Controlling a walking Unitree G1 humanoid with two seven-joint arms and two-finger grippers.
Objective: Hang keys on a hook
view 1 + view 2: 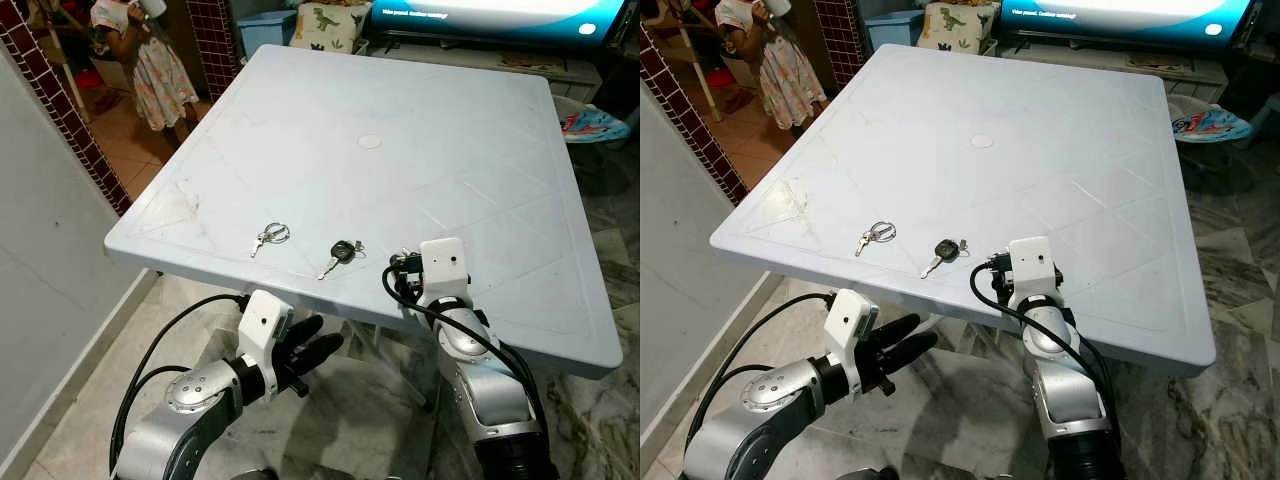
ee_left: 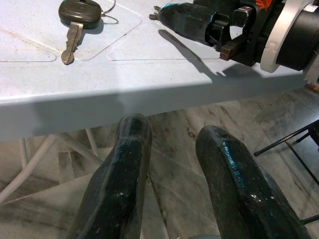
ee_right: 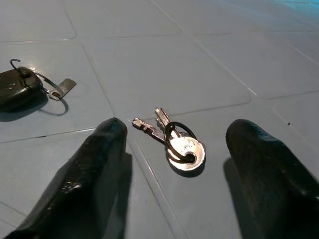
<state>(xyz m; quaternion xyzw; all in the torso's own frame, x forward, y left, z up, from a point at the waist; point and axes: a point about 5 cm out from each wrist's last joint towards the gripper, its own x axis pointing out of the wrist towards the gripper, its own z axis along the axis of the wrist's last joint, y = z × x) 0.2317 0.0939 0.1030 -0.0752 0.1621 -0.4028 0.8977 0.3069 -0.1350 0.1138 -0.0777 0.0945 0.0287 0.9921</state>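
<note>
Three key sets lie near the front edge of the pale blue table (image 1: 400,120). A silver bunch on a ring (image 1: 270,236) is the leftmost, and a black-headed car key (image 1: 340,254) lies to its right. A small silver pair on a ring (image 3: 180,147) lies flat between the spread fingers of my right gripper (image 3: 178,127). That gripper (image 1: 401,264) rests open on the table just right of the car key (image 3: 20,87), holding nothing. My left gripper (image 1: 315,345) hangs open and holds nothing just in front of the table's front edge; its wrist view looks at the car key (image 2: 75,20).
A person (image 1: 150,60) stands beyond the table's far left corner by a brick pillar (image 1: 60,90). A white wall (image 1: 50,260) runs along the left. A lit screen (image 1: 500,12) and a dinosaur cushion (image 1: 330,25) are behind the table. Marble floor (image 1: 360,420) lies underneath.
</note>
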